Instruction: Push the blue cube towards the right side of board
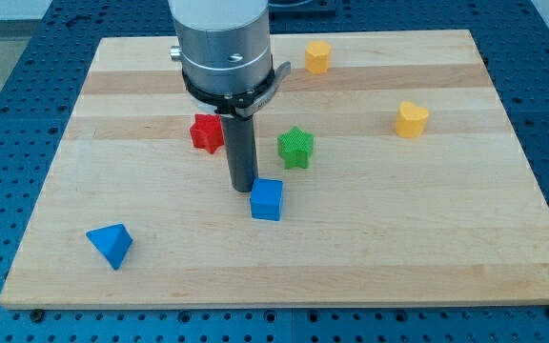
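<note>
The blue cube (pixel 266 199) sits near the middle of the wooden board (pixel 370 238), a little below centre. My tip (pixel 244 187) rests on the board just to the cube's upper left, very close to or touching its left top corner. The rod rises from there to the grey arm body at the view's top. A green star-shaped block (pixel 295 147) lies just above and right of the cube. A red star-shaped block (pixel 207 132) lies left of the rod, partly hidden by it.
A blue triangular block (pixel 111 244) sits at the lower left. A yellow heart-shaped block (pixel 411 119) sits at the right. A yellow hexagonal block (pixel 318 56) sits near the top edge. A blue perforated table surrounds the board.
</note>
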Robot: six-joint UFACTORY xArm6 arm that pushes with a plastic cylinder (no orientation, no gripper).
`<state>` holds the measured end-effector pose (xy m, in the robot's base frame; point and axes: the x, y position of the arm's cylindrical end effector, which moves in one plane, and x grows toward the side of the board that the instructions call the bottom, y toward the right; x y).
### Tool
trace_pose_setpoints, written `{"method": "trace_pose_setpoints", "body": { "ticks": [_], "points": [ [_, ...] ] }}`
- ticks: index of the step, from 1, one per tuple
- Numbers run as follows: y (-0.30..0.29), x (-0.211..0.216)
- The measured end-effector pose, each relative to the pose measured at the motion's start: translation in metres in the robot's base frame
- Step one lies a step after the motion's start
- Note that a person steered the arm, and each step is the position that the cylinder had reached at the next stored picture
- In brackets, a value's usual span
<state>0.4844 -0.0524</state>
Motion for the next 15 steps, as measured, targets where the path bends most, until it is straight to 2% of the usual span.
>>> {"method": "trace_pose_setpoints", "body": {
  "ticks": [2,3,4,6,7,8,10,12,15],
  "points": [
    [-0.013,0.014],
    [-0.008,0.041],
    [0.021,0.044],
    [0.019,-0.03],
    [0.011,-0.024],
    [-0.01,0.002],
    [-0.002,0.011],
    [0.057,0.025],
    [0.134,0.013]
  ]
}}
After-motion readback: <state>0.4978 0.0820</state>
